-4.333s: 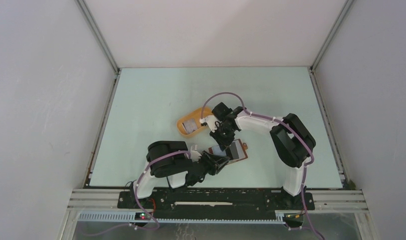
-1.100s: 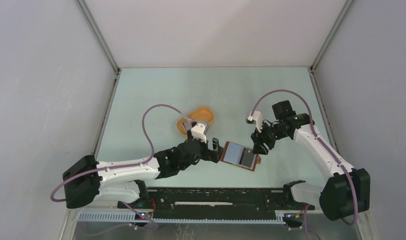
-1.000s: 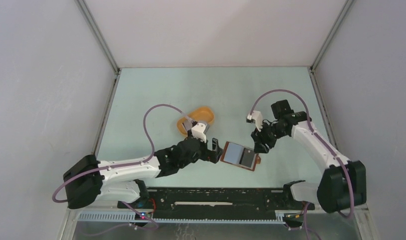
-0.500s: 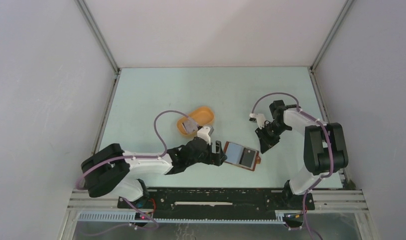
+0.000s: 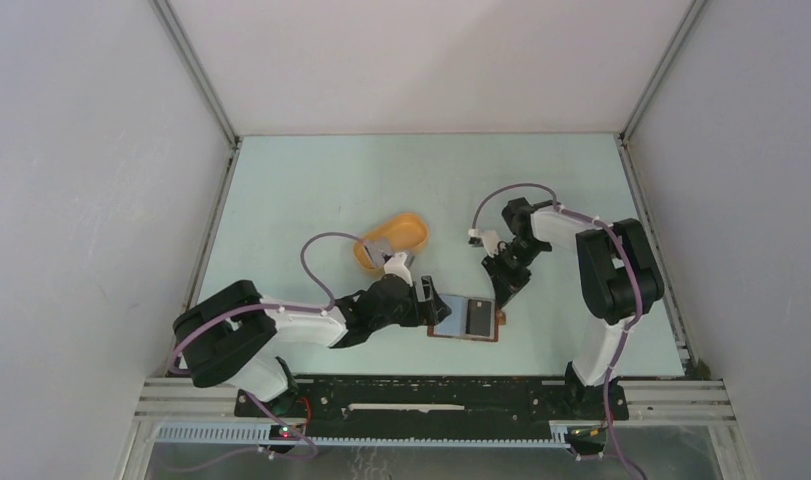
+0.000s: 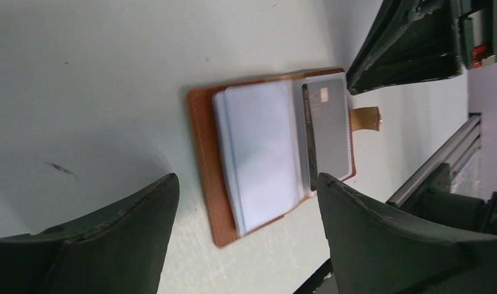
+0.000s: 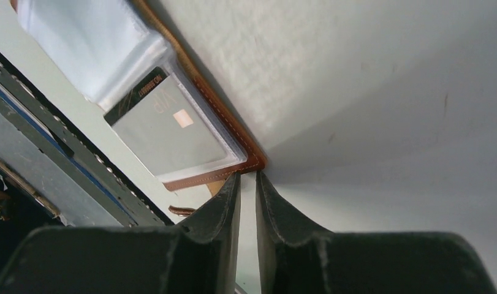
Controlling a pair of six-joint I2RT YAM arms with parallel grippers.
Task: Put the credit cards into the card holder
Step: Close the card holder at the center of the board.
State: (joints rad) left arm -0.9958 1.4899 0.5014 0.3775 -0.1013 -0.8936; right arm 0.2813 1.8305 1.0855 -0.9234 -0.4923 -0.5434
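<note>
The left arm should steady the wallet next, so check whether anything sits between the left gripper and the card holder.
Nothing visible does. The left gripper is open, and only bare table lies between it and the open card holder. The right gripper, nearly shut, sits at the holder's far corner, not in between.

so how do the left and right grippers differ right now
Opening: the left gripper is wide open; the right gripper is nearly closed, only a slit between its fingers.
Position: the left gripper faces the open card holder from its blue-grey side; the right gripper's tips sit at the holder's brown corner, by the grey credit card.
Shared: both are low beside the card holder, and neither visibly holds a card.
</note>
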